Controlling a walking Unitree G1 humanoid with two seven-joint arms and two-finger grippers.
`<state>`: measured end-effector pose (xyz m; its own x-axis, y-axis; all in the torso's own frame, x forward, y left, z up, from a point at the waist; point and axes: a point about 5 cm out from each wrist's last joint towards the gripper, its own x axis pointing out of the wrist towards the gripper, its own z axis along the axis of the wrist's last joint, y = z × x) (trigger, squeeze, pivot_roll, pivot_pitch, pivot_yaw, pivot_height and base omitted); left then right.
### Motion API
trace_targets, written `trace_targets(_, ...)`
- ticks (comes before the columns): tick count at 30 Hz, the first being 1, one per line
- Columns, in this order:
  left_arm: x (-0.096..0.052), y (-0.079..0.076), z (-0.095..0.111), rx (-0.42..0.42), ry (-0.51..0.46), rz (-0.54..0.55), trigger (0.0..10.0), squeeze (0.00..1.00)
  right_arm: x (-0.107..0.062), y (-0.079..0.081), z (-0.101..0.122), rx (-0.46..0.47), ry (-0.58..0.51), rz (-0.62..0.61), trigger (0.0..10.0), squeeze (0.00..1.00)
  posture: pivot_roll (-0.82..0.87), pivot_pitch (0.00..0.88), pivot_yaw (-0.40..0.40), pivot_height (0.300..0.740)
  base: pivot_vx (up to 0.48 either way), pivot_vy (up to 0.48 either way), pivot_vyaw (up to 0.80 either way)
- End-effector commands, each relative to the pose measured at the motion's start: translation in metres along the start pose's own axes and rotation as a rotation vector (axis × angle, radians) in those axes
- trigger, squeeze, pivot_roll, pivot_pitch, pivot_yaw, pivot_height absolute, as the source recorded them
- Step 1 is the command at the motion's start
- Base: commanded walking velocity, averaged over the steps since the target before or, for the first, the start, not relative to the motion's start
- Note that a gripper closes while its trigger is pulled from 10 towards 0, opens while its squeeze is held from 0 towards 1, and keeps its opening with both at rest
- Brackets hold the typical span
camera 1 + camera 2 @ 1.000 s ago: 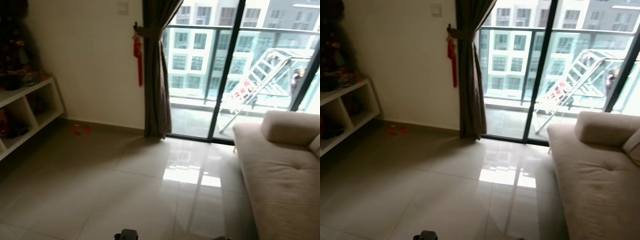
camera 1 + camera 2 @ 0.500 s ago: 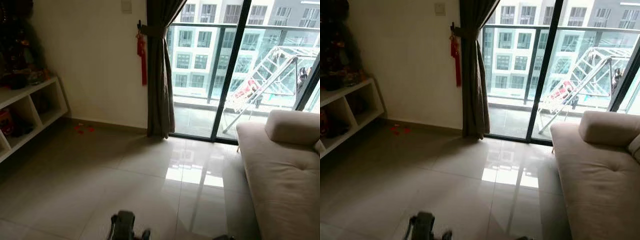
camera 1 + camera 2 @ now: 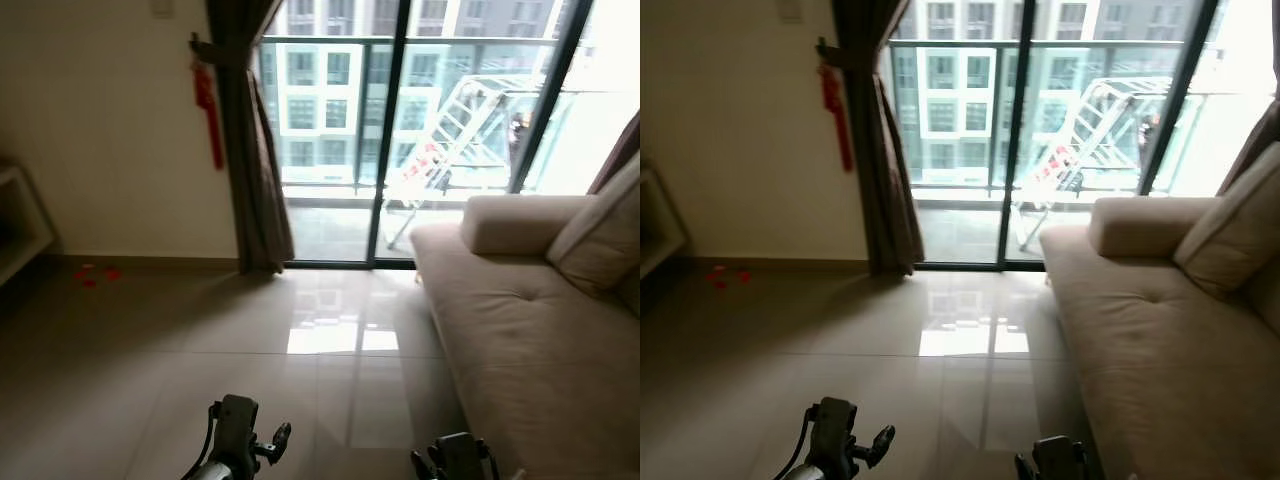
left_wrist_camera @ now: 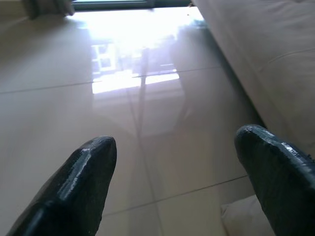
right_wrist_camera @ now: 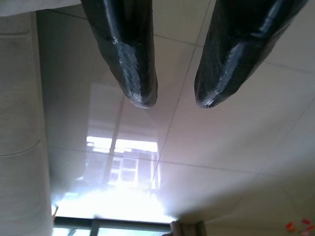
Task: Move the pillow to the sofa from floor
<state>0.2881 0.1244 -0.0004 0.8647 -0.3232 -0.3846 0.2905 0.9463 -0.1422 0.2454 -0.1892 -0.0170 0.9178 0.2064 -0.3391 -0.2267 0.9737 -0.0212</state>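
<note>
The beige sofa (image 3: 520,330) runs along the right side, with a bolster (image 3: 510,222) at its far end and a cushion (image 3: 600,235) leaning on its back. My left gripper (image 4: 177,162) hangs open over the glossy tiles beside the sofa's front, nothing between its fingers. A pale soft corner (image 4: 238,216) lies on the floor near one fingertip; I cannot tell whether it is the pillow. My right gripper (image 5: 174,98) points at the floor, its fingers a little apart and holding nothing. Both arms show low in the eye views, the left arm (image 3: 235,440) and the right arm (image 3: 455,458).
Ahead is a glass balcony door (image 3: 400,130) with a dark curtain (image 3: 250,150) and a red tassel (image 3: 208,110) on its left. A white shelf (image 3: 15,235) stands at the far left. Small red scraps (image 3: 92,274) lie by the wall. Open tiled floor (image 3: 200,350) stretches ahead.
The camera has turned right, so the sofa sits further left and the shelf has nearly left the picture. Both arms have risen into the lower edge.
</note>
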Motion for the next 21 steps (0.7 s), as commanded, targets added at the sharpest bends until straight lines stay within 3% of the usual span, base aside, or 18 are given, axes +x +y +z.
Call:
trace_targets(1,-0.001,-0.002,-0.001,-0.017,-0.011,-0.014,10.0,0.0,0.001,0.005,0.002,0.013,-0.026,0.015,10.0,0.0,0.19,0.0,0.034,0.74,0.0,0.0,-0.69)
trace_targets(10,-0.002,-0.004,-0.003,-0.02,-0.015,-0.026,10.0,0.0,0.001,0.006,0.009,0.003,-0.054,0.031,10.0,0.0,0.18,0.0,0.029,0.74,0.0,0.0,-0.65)
trace_targets(12,-0.002,-0.005,-0.005,-0.025,-0.009,-0.026,10.0,0.0,0.0,0.006,0.011,-0.005,-0.062,0.034,10.0,0.0,0.18,0.0,0.026,0.74,0.0,0.0,0.0)
trace_targets(16,-0.003,-0.005,-0.006,-0.026,-0.011,-0.033,10.0,0.0,0.0,0.008,0.013,-0.004,-0.075,0.038,10.0,0.0,0.18,0.0,0.022,0.74,0.0,0.48,0.0)
trace_targets(21,-0.003,-0.006,-0.007,-0.029,-0.009,-0.036,10.0,0.0,-0.001,0.011,0.014,0.003,-0.083,0.044,10.0,0.0,0.18,0.0,0.02,0.74,0.0,0.0,-0.6)
